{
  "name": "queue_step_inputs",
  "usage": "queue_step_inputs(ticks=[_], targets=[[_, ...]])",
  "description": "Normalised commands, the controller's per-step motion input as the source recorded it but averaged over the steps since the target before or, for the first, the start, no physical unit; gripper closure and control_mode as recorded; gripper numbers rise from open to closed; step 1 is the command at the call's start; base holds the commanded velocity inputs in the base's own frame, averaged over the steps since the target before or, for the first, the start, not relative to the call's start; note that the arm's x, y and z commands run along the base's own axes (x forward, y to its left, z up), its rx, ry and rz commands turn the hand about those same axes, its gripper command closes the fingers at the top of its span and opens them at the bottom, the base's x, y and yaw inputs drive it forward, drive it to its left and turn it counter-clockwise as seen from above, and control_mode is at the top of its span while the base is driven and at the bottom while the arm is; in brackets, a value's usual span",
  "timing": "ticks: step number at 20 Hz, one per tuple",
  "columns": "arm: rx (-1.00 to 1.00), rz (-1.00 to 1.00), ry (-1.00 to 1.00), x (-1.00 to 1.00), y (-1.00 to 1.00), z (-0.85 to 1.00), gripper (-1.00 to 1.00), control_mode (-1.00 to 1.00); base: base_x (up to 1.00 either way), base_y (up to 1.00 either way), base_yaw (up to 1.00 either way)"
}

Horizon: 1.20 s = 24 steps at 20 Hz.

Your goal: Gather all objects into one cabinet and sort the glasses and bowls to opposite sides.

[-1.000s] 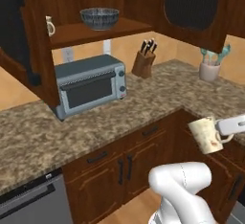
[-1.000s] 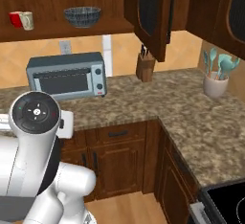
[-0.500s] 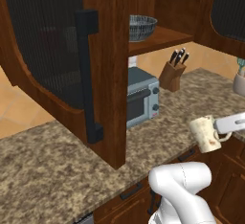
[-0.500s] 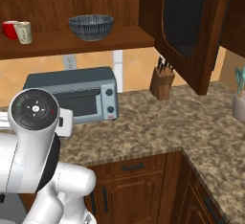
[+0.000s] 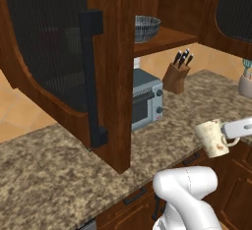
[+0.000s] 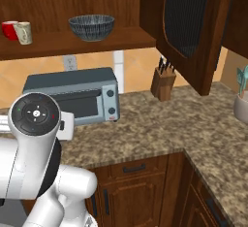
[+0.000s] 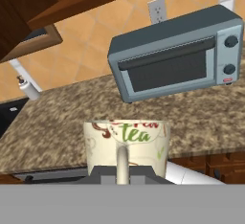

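Cabinet (image 6: 72, 39): dark reddish-brown wall unit above the counter (image 6: 160, 124), doors swung open; one door (image 5: 69, 62) with a dark vertical handle looms large in the left base view. Shelf holds the wide dark ribbed bowl (image 6: 91, 27) toward its right part, and at the far left a red mug (image 6: 8, 29) with a cream mug (image 6: 23, 32) just beside it, apparently touching. Grey-blue toaster oven (image 6: 72, 97) sits on the counter under the shelf; knife block (image 6: 162, 80) stands to its right; beige utensil pot (image 6: 240, 105) is at the counter's far right. Third mug (image 5: 212, 137), cream, printed "tea", is off the counter, in front of its edge. Gripper (image 7: 125, 173) is clenched on this mug's handle.
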Motion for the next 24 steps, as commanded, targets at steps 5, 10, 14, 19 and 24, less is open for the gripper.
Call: queue_step_inputs(ticks=[5, 10, 14, 19, 24], targets=[[0.00, 0.00, 0.00, 0.00, 0.00, 0.00, 1.00, 1.00, 0.49, 0.46, 0.01], [0.00, 0.00, 0.00, 0.00, 0.00, 0.00, 1.00, 1.00, 0.11, -0.46, 0.12], [0.00, 0.00, 0.00, 0.00, 0.00, 0.00, 1.00, 1.00, 0.36, -1.00, 0.23], [0.00, 0.00, 0.00, 0.00, 0.00, 0.00, 1.00, 1.00, 0.55, -0.45, 0.16], [0.00, 0.00, 0.00, 0.00, 0.00, 0.00, 1.00, 1.00, 0.05, 0.94, 0.00]])
